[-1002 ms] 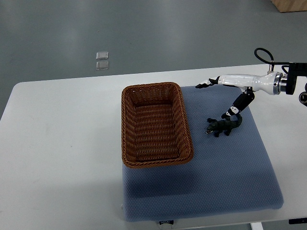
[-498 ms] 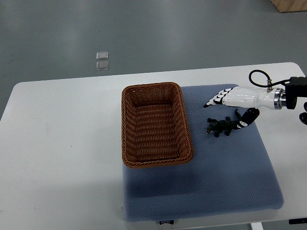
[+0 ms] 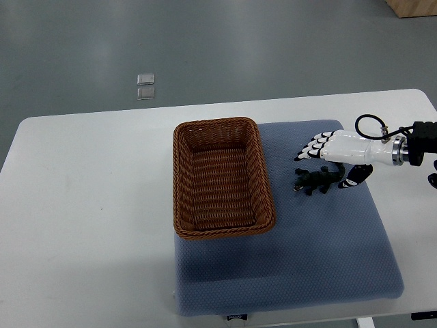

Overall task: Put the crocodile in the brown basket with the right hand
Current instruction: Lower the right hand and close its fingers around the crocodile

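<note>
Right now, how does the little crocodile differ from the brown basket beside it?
The crocodile is small, dark and solid; the basket is far larger, brown, woven and hollow. The crocodile lies right of the basket, with the right hand reaching over it, while the basket stands apart from the hand with nothing inside. Both rest on the blue mat.

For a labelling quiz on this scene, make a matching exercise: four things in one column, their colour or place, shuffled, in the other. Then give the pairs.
1. basket
2. crocodile
3. right hand
4. pad

A. white and black, comes in from the right edge
B. blue-grey, spread on the table
C. brown, empty
D. dark, lies on the pad to the right of the basket

Pairs: 1-C, 2-D, 3-A, 4-B
</note>
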### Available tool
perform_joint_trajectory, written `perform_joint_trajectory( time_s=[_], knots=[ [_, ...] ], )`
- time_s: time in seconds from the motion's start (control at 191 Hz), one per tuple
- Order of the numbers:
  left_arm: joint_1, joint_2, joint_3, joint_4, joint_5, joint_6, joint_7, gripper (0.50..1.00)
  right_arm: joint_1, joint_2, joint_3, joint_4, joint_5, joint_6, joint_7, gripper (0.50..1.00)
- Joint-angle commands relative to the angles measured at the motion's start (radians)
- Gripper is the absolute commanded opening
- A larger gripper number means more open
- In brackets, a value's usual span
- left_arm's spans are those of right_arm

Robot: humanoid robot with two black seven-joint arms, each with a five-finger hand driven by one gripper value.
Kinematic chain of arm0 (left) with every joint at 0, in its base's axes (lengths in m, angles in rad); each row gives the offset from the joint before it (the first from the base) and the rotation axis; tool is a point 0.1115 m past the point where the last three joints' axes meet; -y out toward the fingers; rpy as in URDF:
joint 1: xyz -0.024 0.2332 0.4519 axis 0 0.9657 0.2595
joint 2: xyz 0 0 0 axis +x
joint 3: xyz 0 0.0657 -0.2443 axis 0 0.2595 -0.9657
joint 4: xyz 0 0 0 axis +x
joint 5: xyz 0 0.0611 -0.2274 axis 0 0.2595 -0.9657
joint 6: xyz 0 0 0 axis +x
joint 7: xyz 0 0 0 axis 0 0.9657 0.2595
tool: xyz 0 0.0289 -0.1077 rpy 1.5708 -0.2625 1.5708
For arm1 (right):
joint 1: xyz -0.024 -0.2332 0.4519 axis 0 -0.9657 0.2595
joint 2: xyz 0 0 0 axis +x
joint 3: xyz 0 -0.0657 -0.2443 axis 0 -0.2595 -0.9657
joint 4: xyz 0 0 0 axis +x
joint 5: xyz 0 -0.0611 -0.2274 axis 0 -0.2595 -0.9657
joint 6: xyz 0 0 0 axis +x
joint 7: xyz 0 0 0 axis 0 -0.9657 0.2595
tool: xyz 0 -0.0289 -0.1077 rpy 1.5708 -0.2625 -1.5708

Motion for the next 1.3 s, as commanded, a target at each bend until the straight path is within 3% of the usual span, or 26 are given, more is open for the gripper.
perform_joint_trajectory(
  time_s=[0.0,0.734,1.007,1.107,1.296],
  knots=[
    [0.000,0.000,0.000,0.000,0.000,0.000,0.000,1.000,0.001,0.005,-0.006,-0.009,-0.005,-0.004,0.000,0.934],
    [0.000,0.000,0.000,0.000,0.000,0.000,0.000,1.000,-0.002,0.082,-0.008,-0.069,-0.006,-0.007,0.000,0.928],
    [0.000,0.000,0.000,0.000,0.000,0.000,0.000,1.000,-0.002,0.091,-0.008,-0.089,-0.008,-0.009,0.000,0.901],
    [0.000,0.000,0.000,0.000,0.000,0.000,0.000,1.000,-0.004,0.091,-0.010,-0.091,-0.006,-0.014,0.000,0.870],
    [0.000,0.000,0.000,0.000,0.000,0.000,-0.001,1.000,-0.011,0.091,-0.008,-0.094,-0.005,-0.014,0.000,0.868]
  ],
)
